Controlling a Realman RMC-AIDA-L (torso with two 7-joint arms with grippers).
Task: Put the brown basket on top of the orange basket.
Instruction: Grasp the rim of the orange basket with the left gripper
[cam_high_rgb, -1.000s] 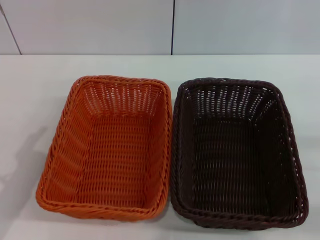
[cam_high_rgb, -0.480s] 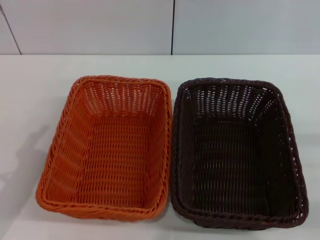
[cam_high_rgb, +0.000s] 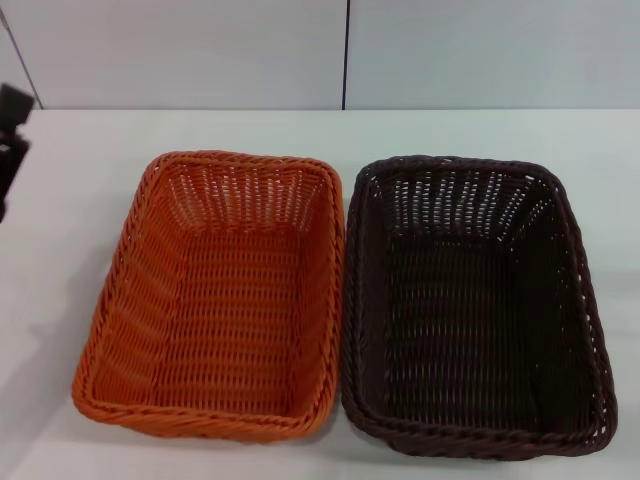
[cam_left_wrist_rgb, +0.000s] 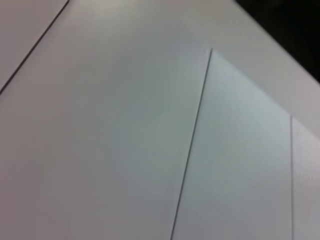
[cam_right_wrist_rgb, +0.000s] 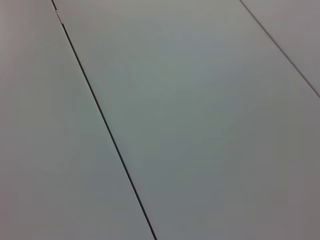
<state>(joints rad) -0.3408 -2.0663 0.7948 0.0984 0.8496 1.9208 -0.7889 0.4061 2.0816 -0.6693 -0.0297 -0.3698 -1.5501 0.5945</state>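
The left gripper (cam_high_rgb: 12, 140) has just edged into the head view at 9 o'clock — whether its fingers are spread or closed I cannot tell. The brown basket (cam_high_rgb: 475, 310) sits on the desk (cam_high_rgb: 80, 180) at 3 o'clock, rim against the orange basket (cam_high_rgb: 220, 300). Nothing blocks it — the lift hasn't begun.

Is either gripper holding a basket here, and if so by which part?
Nothing is held. The dark brown woven basket and bright orange woven basket sit untouched; the left gripper is only entering.
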